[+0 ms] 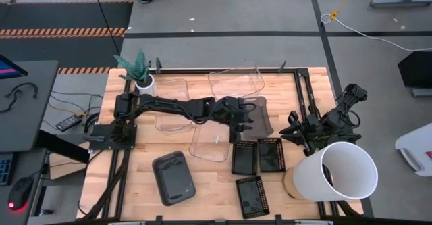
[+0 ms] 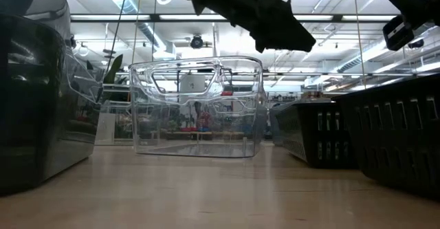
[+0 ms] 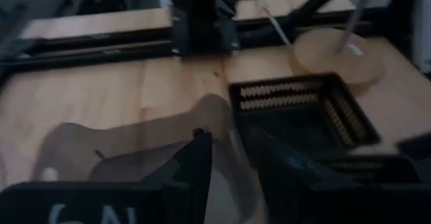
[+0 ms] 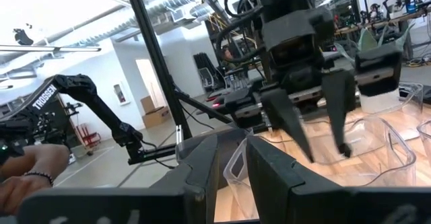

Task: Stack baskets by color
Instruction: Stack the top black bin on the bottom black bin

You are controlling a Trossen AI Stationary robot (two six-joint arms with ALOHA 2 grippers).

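My left claw (image 4: 325, 146) hangs above the table with its two fingers spread to a middling gap, and I see nothing between them. From overhead it sits near the middle of the table, just beside a smoky grey basket (image 1: 264, 120) that lies flat on the wood. Through the left wrist camera that grey basket shows as a translucent sheet under and ahead of the fingers. I cannot tell whether a fingertip touches it. On the claw's near side lies a clear basket (image 1: 210, 142). A second clear basket (image 1: 172, 113) sits under the left forearm, and a third clear basket (image 1: 236, 80) stands toward the far edge. Next to the near clear one, two black mesh baskets (image 1: 244, 157) (image 1: 271, 155) lie side by side, touching or almost so. A third mesh basket (image 1: 251, 196) lies closer to the front edge. Another smoky grey basket (image 1: 173, 178) rests alone at the front, well apart from the first. My right claw (image 4: 231, 163) waits at the right side of the table (image 1: 135, 184), its fingers only a narrow slit apart and empty. Just beside it stands a lamp with a big white shade. A small potted plant (image 1: 144, 84) stands at the far left corner. A person's hand (image 4: 27, 170) shows at the edge of the right wrist camera, off the table.
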